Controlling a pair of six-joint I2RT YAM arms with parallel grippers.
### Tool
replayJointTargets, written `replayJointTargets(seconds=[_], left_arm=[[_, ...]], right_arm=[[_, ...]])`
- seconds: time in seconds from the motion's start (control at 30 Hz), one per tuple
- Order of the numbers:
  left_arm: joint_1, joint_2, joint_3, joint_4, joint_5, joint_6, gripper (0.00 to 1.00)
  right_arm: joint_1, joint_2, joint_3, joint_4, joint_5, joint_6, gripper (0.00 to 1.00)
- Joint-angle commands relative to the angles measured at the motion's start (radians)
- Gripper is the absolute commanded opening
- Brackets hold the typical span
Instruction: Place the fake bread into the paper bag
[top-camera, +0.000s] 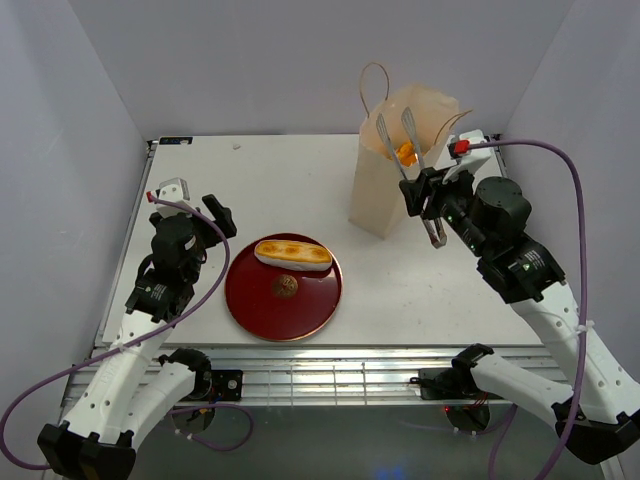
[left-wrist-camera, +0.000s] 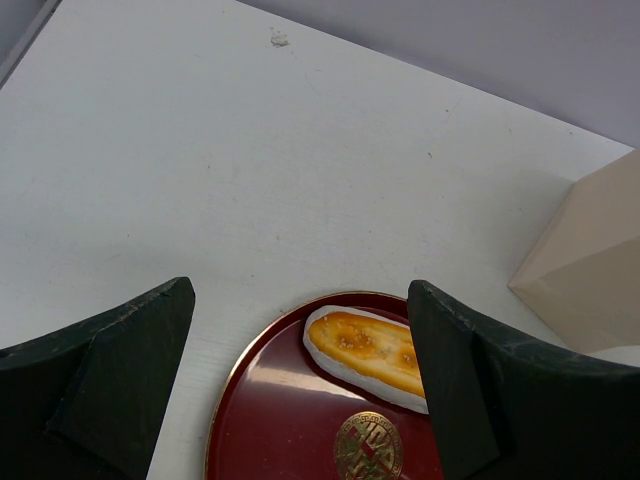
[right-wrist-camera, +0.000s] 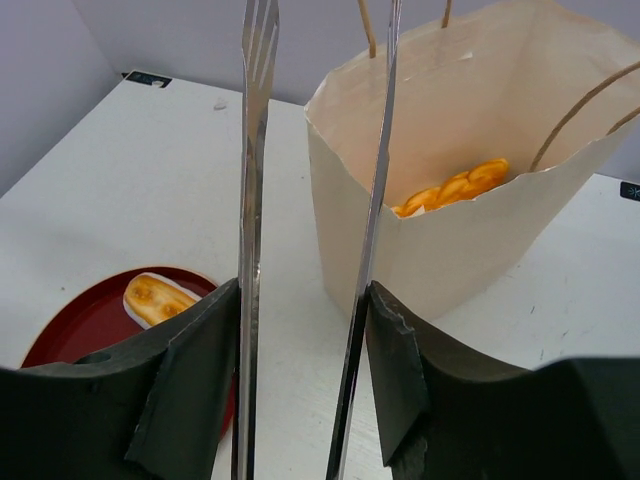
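The paper bag (top-camera: 383, 195) stands upright at the back right, open at the top; it also shows in the right wrist view (right-wrist-camera: 470, 245). An orange braided piece of fake bread (top-camera: 405, 152) lies inside it (right-wrist-camera: 455, 187). A long pale roll with a golden top (top-camera: 292, 254) lies on the dark red plate (top-camera: 258, 300), also seen in the left wrist view (left-wrist-camera: 365, 345). My right gripper (top-camera: 428, 197) is shut on metal tongs (top-camera: 412, 135), whose arms are spread with nothing between them, tips by the bag's mouth. My left gripper (top-camera: 195, 205) is open and empty, left of the plate.
The plate (left-wrist-camera: 265, 420) has a gold emblem at its middle. Two thin loop handles rise from the bag's top. White enclosure walls stand to the left, right and back of the table. The table's front edge runs just below the plate.
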Motion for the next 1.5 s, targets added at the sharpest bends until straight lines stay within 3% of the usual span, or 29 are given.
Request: replayJointTargets(seconds=[0.0,0.2,0.8,1.03,1.2,1.47], left_arm=[[-0.005,0.002,0.002,-0.005,0.01,0.001,0.98],[-0.005,0.006,0.002,-0.006,0.01,0.001,0.98],[-0.005,0.002,0.0,-0.006,0.018,0.001,0.98],[-0.005,0.002,0.002,-0.006,0.021,0.001,0.98],[-0.005,-0.003,0.002,-0.006,0.021,0.001,0.98],[-0.005,-0.005,0.002,-0.006,0.029,0.001,0.98]], right_arm=[[-0.002,-0.05,-0.081,0.075,-0.038,-0.013,0.56],[-0.003,-0.206,-0.259,0.178,0.036,0.002,0.55],[-0.003,-0.34,-0.61,0.181,0.315,0.205,0.56],[-0.002,-0.269,-0.688,0.243,0.289,0.274,0.56],[-0.003,-0.285,-0.721,0.391,0.176,0.176,0.57],[-0.005,-0.24,-0.698,0.372,0.136,0.151,0.57]])
